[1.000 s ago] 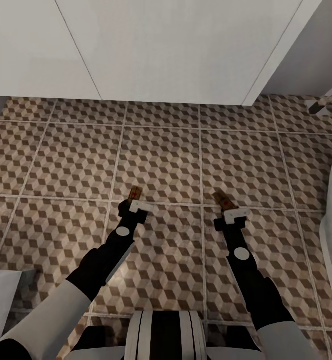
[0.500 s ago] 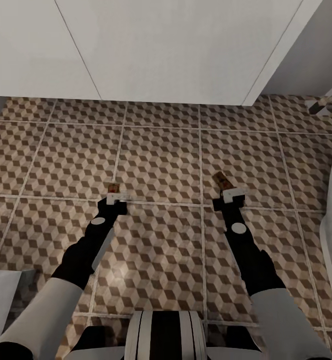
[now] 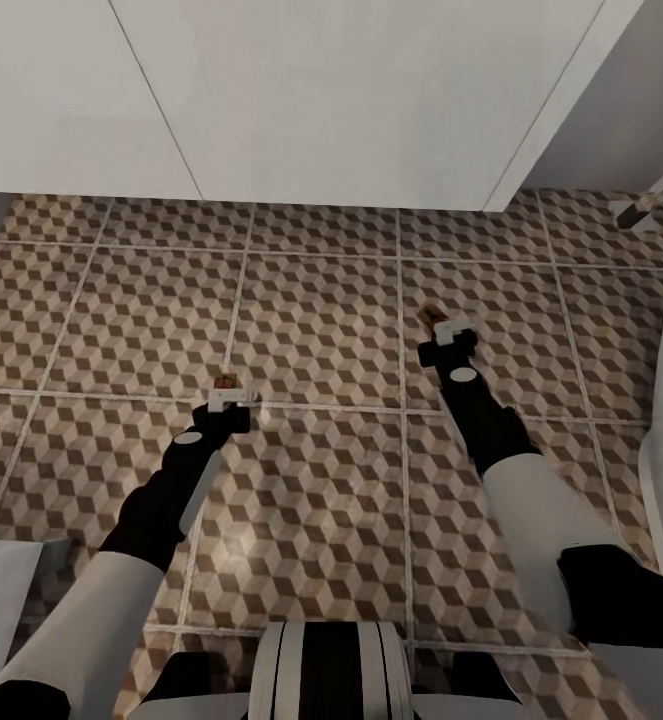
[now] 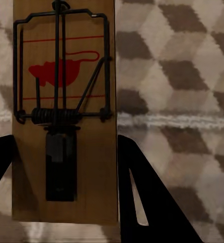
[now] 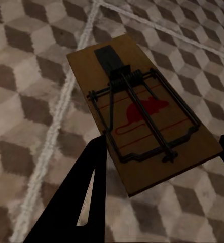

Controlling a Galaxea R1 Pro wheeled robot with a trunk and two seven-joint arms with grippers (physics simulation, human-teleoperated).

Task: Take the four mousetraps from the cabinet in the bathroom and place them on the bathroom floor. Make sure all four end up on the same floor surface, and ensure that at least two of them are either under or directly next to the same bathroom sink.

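Both arms reach low over the patterned floor [image 3: 321,310]. Left gripper [image 3: 233,396], left of centre in the head view, is closed on a mousetrap [image 4: 64,111]. Right gripper [image 3: 451,328], right of centre, clamps a second trap [image 5: 142,119]. White vanity [image 3: 321,100] spans the top of the frame. Risks: a release from height could let a trap bounce or flip; setting them down here may leave them too far from the sink to count as next to it.

Brown mousetrap [image 4: 64,111] (red mouse print); brown-beige cube-patterned floor [image 3: 321,300].
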